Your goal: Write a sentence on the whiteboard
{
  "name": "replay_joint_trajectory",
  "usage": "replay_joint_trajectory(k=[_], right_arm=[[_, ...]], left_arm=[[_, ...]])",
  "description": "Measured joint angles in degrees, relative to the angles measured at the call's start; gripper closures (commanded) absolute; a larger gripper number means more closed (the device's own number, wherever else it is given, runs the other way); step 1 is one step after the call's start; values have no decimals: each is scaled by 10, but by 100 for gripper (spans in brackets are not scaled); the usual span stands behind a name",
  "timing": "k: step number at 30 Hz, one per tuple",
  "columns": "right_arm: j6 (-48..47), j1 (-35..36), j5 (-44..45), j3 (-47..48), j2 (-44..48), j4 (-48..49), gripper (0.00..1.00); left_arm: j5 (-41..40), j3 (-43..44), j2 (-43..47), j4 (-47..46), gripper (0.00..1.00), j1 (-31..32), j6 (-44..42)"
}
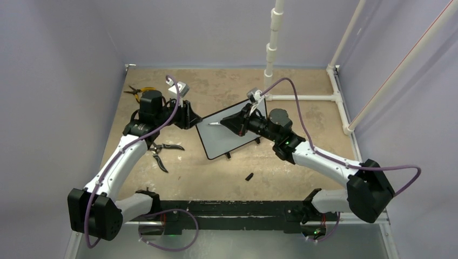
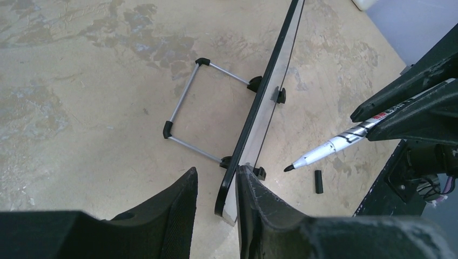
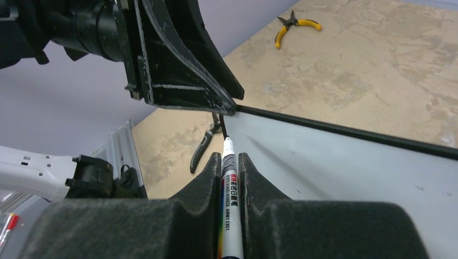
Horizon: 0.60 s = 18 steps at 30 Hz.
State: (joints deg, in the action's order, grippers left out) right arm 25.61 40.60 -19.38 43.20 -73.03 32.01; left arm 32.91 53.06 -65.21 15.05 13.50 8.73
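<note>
Left wrist view puts the whiteboard (image 2: 265, 116) edge-on, standing upright on the table (image 2: 81, 108) on its wire stand (image 2: 183, 102). One corner of it sits between my left fingers (image 2: 216, 178). They are apart, straddling that corner. One seems to touch the white face, but a strip of table shows between the other and the frame, so I judge the board braced rather than pinched.

My right fingers (image 3: 231, 162) are clamped on the marker (image 3: 229, 178), its tip just short of the board near that same corner. No lettering shows on the face yet.

The main risk, I think, is the first stroke. Pressure from the tip would push the board back into that gap, rocking it on the stand or sliding its feet, and the line would skip or smear. Starting this near my left fingers also leaves little room, so the marker could knock them. The cap (image 2: 318, 182) lies loose on the table beside the board, where a sliding foot might catch it.
</note>
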Motion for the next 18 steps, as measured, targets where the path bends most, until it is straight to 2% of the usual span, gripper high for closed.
replay_joint_trajectory(k=[6, 18], right_arm=[[-1, 18, 17, 19, -32, 22, 100], [-7, 32, 37, 39, -64, 23, 100]], left_arm=[[11, -9, 3, -5, 69, 0, -5], [17, -14, 5, -5, 82, 0, -9]])
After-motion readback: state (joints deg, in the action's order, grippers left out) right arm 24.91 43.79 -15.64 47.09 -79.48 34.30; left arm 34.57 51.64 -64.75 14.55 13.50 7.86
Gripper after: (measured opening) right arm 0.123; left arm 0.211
